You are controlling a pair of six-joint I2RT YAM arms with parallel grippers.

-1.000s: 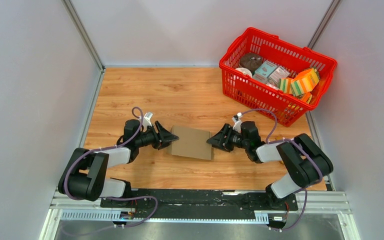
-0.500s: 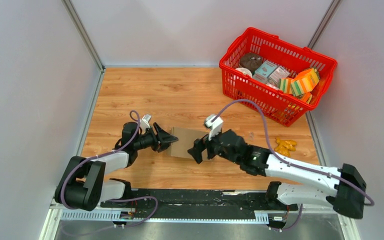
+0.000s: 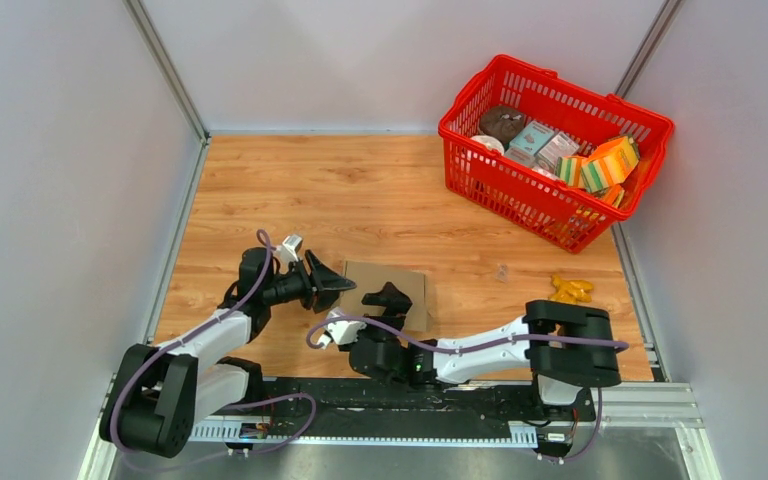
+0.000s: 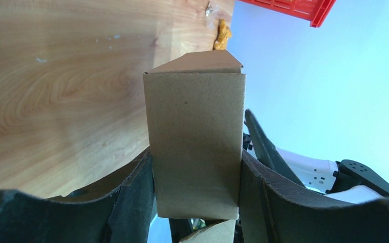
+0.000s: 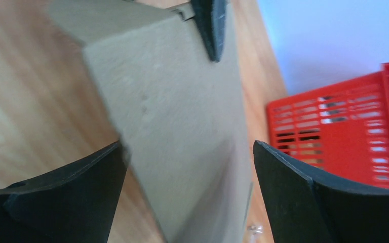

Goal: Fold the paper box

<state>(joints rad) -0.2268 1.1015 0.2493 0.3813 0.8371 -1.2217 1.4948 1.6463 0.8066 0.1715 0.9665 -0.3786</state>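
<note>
1. The left gripper (image 3: 330, 283) is clamped on the left end of the paper box (image 3: 405, 275), which is near the front edge of the table (image 3: 360, 190), between the two arms. If this hold is shallow, I think the cardboard could slide out when the other side is pushed
2. The left arm lies low, with the elbow bent and the wrist pointing to the right
3. The right gripper (image 3: 385, 298) is over the box with its jaws wide apart, grasping nothing. Closing from this angle could crush a panel instead of folding it
4. The right arm stretches low to the left along the front edge, so its reach seems awkward
</note>
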